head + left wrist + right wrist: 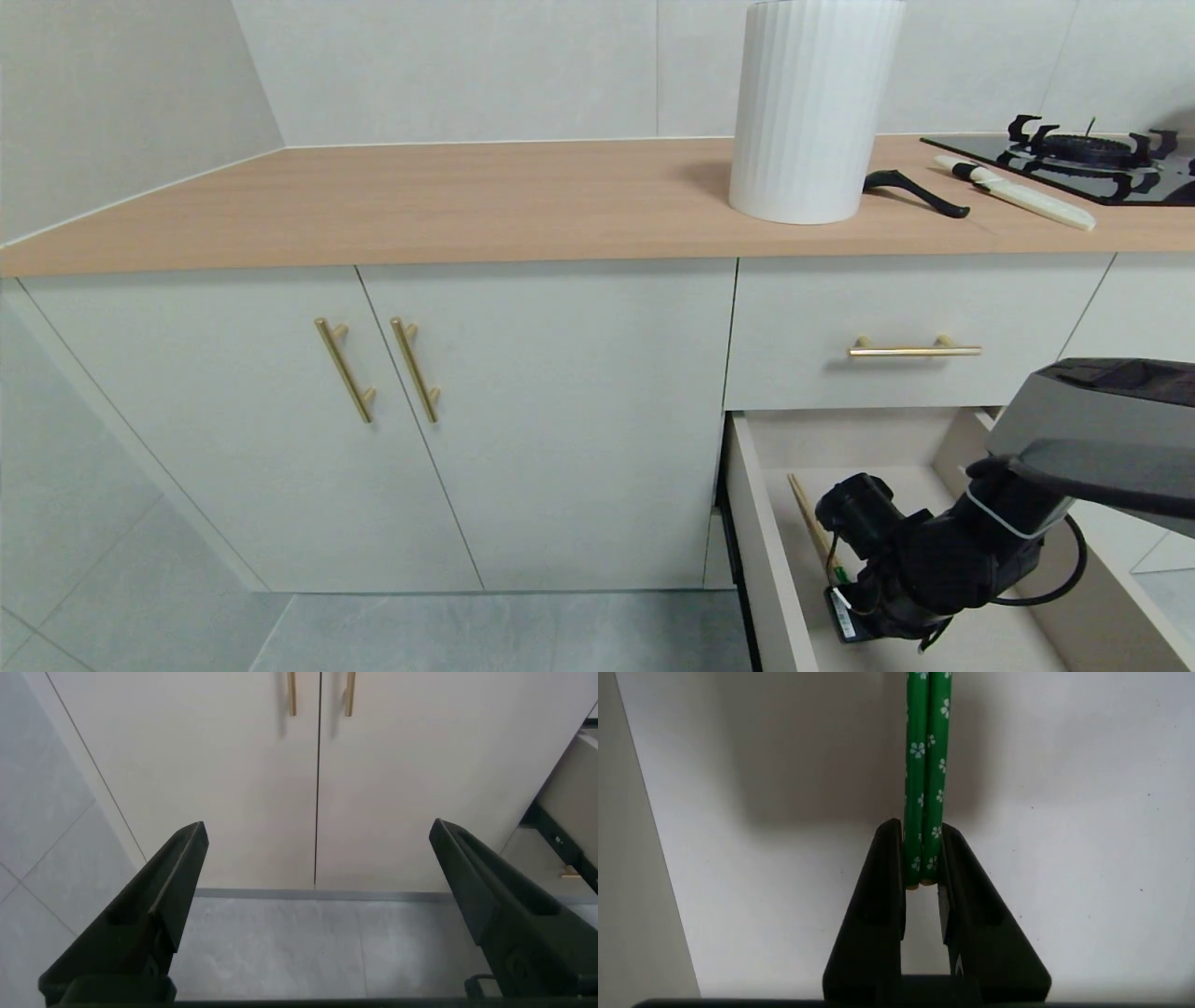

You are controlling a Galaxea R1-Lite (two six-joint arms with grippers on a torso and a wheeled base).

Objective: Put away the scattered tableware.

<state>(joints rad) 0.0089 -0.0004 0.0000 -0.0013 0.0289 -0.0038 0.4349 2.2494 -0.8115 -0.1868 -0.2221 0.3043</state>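
R gripper (922, 851) clenched on green flowered chopsticks (924, 756), far ends cut off ahead of it, pale surface beyond prob. drawer floor (1064, 812), L gripper (318, 838) splayed wide.

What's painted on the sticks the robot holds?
White flowers on green chopsticks; right wrist view shows best.

No text, number or sign is legible. A small white label (843, 617) on the right arm (990, 537), at 5 o'clock in the head view, bears print too small to read.
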